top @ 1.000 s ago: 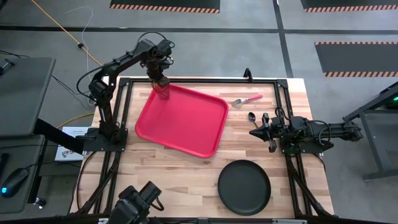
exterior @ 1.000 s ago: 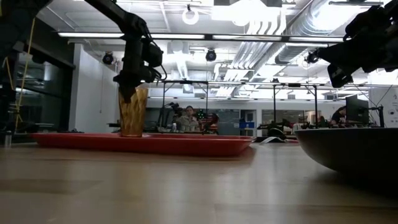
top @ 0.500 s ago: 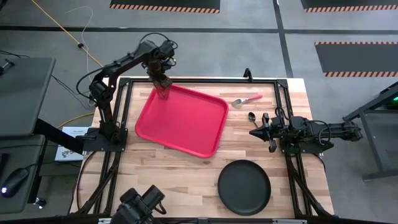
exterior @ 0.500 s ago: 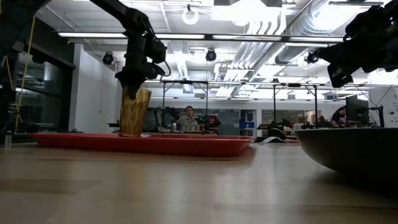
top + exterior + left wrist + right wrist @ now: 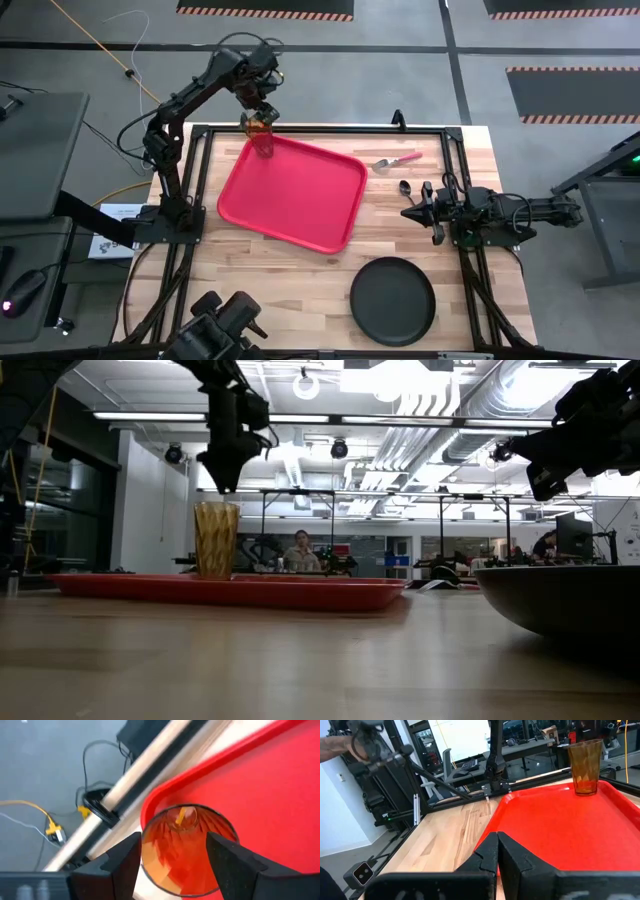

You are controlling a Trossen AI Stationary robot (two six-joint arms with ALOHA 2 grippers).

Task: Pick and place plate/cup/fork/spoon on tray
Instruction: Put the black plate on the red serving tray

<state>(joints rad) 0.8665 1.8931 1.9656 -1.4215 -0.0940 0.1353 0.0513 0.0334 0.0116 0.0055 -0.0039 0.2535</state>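
Note:
The amber cup (image 5: 262,140) stands upright on its base in the far left corner of the red tray (image 5: 295,195). My left gripper (image 5: 261,110) hangs open straight above the cup, clear of its rim in the low view (image 5: 222,482). In the left wrist view its fingers (image 5: 122,867) frame the cup (image 5: 187,852) without touching it. The black plate (image 5: 392,300) lies near the table's front right. The fork (image 5: 397,160) and the spoon (image 5: 404,187) lie to the right of the tray. My right gripper (image 5: 413,212) waits shut beside the spoon.
The tray lies askew on the table's left half, its wide middle (image 5: 560,840) bare. Black frame rails (image 5: 330,128) run along the table's edges. Bare wood (image 5: 270,290) stretches between the tray and the near edge.
My left gripper has opened, let go of the cup and risen straight up above it. The cup stays upright on the tray where it was set.

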